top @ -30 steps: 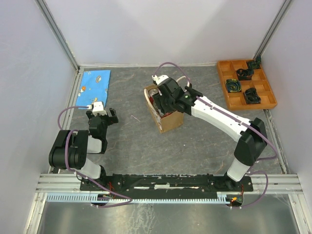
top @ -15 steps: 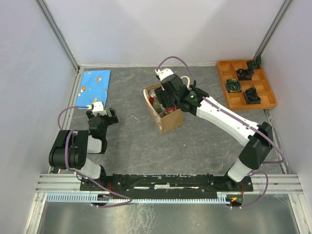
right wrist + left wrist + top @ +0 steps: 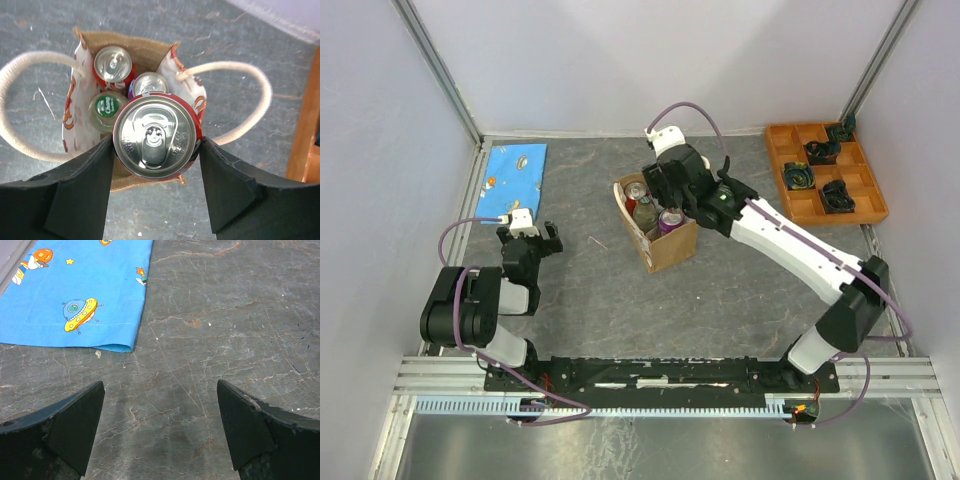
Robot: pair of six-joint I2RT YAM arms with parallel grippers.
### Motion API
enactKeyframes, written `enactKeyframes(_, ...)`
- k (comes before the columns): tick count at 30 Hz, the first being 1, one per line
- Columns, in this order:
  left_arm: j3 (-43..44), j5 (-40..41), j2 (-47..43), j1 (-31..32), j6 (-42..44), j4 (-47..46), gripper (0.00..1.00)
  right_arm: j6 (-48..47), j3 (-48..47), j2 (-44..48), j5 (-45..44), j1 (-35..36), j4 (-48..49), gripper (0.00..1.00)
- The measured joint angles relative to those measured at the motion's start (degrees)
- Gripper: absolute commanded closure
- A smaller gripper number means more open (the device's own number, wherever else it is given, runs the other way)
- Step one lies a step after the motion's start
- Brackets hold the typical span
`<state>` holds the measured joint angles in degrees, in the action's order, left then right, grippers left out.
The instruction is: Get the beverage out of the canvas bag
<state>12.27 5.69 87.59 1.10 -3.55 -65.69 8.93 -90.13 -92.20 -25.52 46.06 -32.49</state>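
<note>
The tan canvas bag (image 3: 670, 250) stands open at mid table with cream loop handles (image 3: 243, 70). My right gripper (image 3: 156, 145) is shut on a red beverage can (image 3: 157, 135), gripped by its sides and held upright above the bag's opening. Lower down inside the bag (image 3: 145, 50) sit another red can (image 3: 113, 65), a purple-sided can (image 3: 150, 82) and a green-capped bottle (image 3: 105, 106). In the top view the right gripper (image 3: 668, 183) hangs over the bag's far edge and hides the held can. My left gripper (image 3: 160, 425) is open over bare table, far left of the bag.
A blue cartoon-print cloth (image 3: 516, 171) lies at the back left, its corner just ahead of the left gripper (image 3: 532, 240). An orange compartment tray (image 3: 825, 172) with dark objects sits at the back right. A small stick (image 3: 597, 242) lies left of the bag.
The right gripper has risen out of the bag and shifted back-right with the red can. The cans left in the bag now show. The left arm has not moved.
</note>
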Motion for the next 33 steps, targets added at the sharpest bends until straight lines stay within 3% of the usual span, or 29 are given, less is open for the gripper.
enactKeyframes(12, 0.0, 0.0, 0.0, 0.0, 0.0, 0.0, 0.01, -7.1, 1.44, 12.7, -10.1, -2.34, 12.2, 1.0)
enactKeyframes(21, 0.0, 0.0, 0.0, 0.0, 0.0, 0.0, 0.01, -3.67, 10.71, 15.74, -11.93, -22.88, 16.26, 1.0)
enactKeyframes(33, 0.0, 0.0, 0.0, 0.0, 0.0, 0.0, 0.01, 4.55, 34.6, 10.91, 1.81, -32.26, 27.85, 1.0)
